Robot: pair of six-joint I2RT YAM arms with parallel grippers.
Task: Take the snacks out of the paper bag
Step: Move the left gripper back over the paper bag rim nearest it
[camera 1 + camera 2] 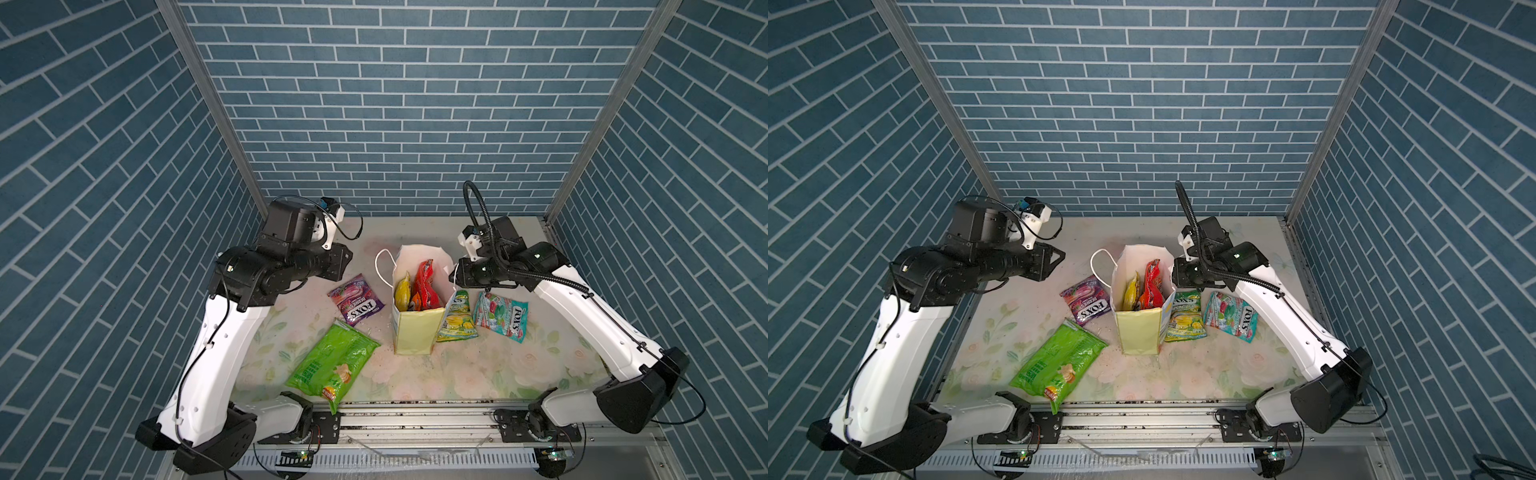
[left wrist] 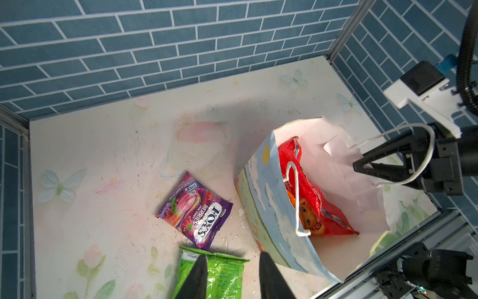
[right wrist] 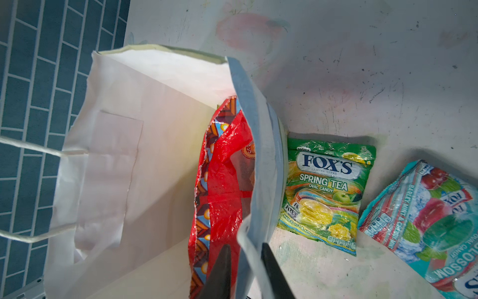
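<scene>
The paper bag (image 1: 417,332) stands open on the bench (image 1: 478,374) mid-frame in both top views, red pack (image 1: 424,282) inside, the right hand part open at its right-side handle, while the left hand (image 2: 232,256) hangs part open and empty near the purple pack (image 2: 195,209) at left.

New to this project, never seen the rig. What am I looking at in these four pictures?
Two white-and-black robot arms stand at a flower-print table. Two pictures look down from two overhead cameras; two more come from a camera on each wrist. A small pale-yellow paper gift bag stands mid-table, with a red glossy packet and a yellow packet inside. Outside lie a large green chip bag, a purple FOX'S candy pack, a yellow-green FOX'S pack and a teal FOX'S pack. The right fingers are part open at the bag's handle; the left fingers are open and hold nothing.
</scene>
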